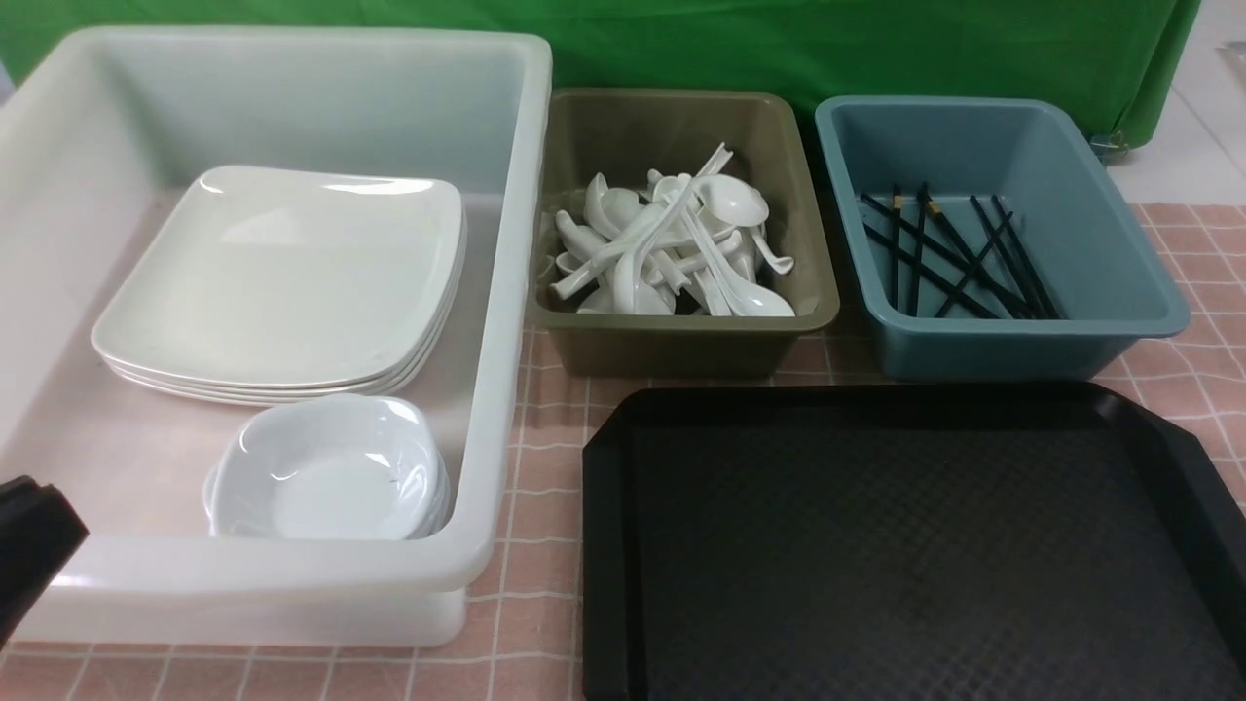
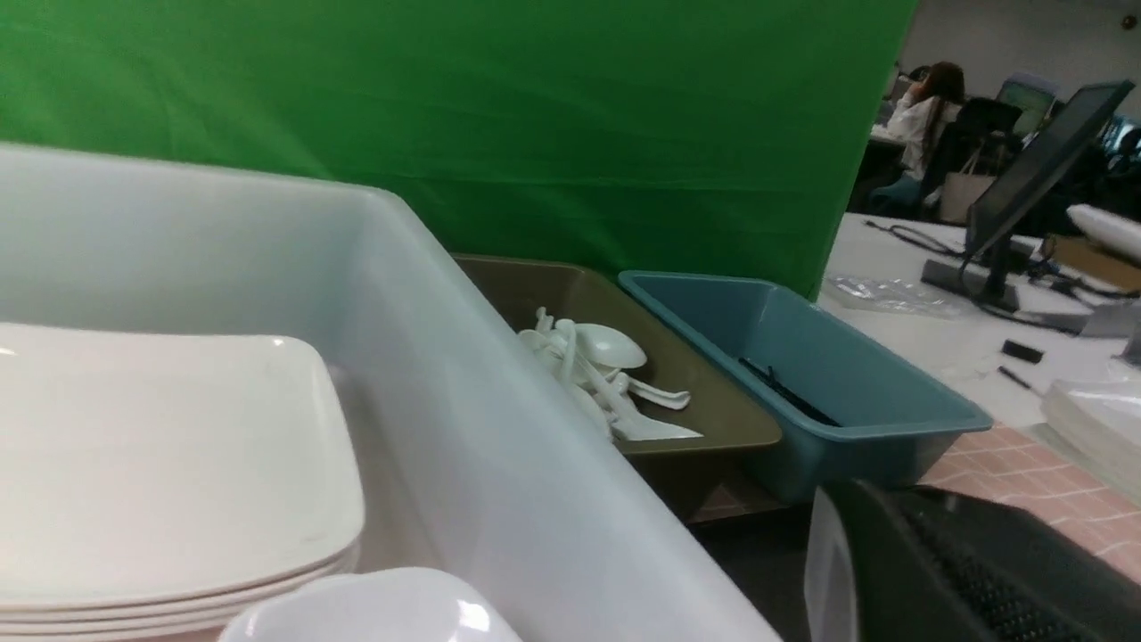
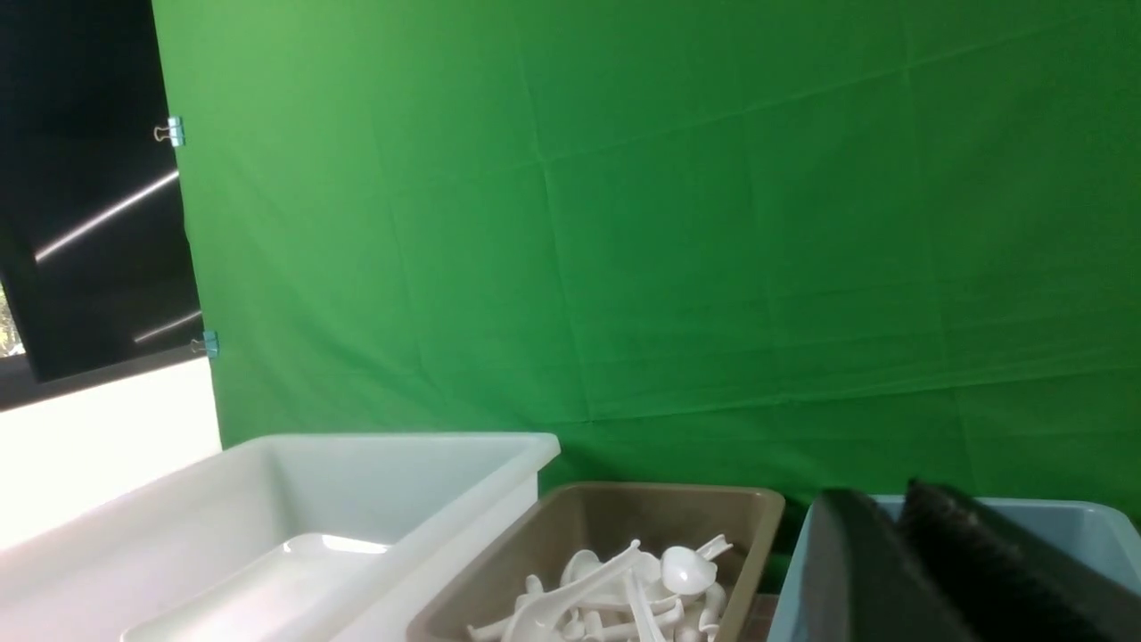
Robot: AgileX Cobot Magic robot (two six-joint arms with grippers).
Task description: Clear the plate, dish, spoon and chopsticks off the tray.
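Three tubs sit along the far side of the table (image 1: 545, 545), with a green cloth (image 1: 779, 49) behind them. The black tray (image 1: 623, 545) is down at 5 o'clock in the front view, nearest the robot, just in front of the olive and blue tubs.

The big white tub (image 1: 506, 292) fills the 9 to 10 o'clock side. A stack of square white plates (image 1: 282, 282) lies flat in its far half. A stack of small white dishes (image 1: 326, 477) sits at the stack's 6 o'clock, touching its near edge.

The olive tub (image 1: 681, 350) is at 12 o'clock, right beside the white one. It holds a jumbled pile of white spoons (image 1: 672, 243) with handles crossing every which way.

The blue tub (image 1: 973, 346) is at 1 o'clock. Its black chopsticks (image 1: 959, 263) lie loosely crossed on the floor, a couple of gold tips pointing to the far wall.

The left pincer (image 1: 29, 545) pokes in at 8 o'clock by the white tub's near corner, and it's closed. The right pincer (image 3: 900, 571) only shows up in its own wrist view, in front of the blue tub's rim. Honestly can't tell whether it's open or closed.
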